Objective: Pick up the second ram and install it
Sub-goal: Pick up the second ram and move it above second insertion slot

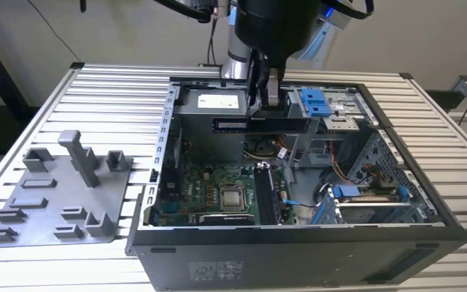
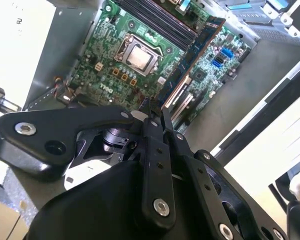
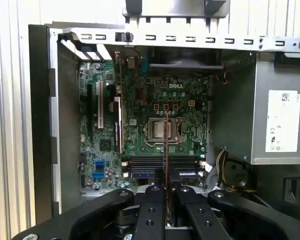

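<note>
Pickup done, install left: the gripper has its jaws pinching the second ram, held edge-down over the open computer case, above the motherboard slots, not yet seated.

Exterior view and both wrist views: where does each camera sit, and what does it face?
Exterior view: off the arm, high, looking down on the open computer case; shows the arm and the pincer shut on the second ram.
First wrist view: on the wrist, looking along the pincer at the motherboard.
Second wrist view: on the wrist, looking slantwise past the pincer.
Both wrist views share pincer, second ram and motherboard.
</note>
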`<control>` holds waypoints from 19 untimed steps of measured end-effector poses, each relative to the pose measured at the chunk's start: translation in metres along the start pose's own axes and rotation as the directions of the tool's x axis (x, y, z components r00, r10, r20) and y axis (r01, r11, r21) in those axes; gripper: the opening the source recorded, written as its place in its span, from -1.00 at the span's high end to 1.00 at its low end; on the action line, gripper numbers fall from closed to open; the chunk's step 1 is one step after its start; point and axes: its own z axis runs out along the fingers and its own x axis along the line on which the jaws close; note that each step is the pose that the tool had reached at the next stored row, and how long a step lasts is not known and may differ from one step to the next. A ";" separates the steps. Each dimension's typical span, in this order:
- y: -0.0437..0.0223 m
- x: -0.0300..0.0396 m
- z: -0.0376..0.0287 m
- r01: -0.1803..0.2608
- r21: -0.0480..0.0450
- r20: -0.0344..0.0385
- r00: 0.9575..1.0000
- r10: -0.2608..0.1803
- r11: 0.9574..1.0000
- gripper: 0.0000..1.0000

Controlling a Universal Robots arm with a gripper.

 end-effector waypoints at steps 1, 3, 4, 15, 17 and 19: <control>-0.0011 0.0000 -0.0001 0.000 0.000 0.000 1.000 0.000 1.000 0.72; -0.0027 0.0000 -0.0001 0.000 0.000 0.000 1.000 0.000 1.000 0.72; -0.0032 0.0000 -0.0001 0.000 0.000 0.000 1.000 0.000 1.000 0.72; -0.0103 -0.0001 -0.0002 0.000 0.000 0.000 1.000 0.000 1.000 0.72; -0.0112 -0.0001 -0.0002 0.000 0.000 0.000 1.000 0.000 1.000 0.72; -0.0127 -0.0001 -0.0002 0.000 0.000 0.000 1.000 0.000 1.000 0.72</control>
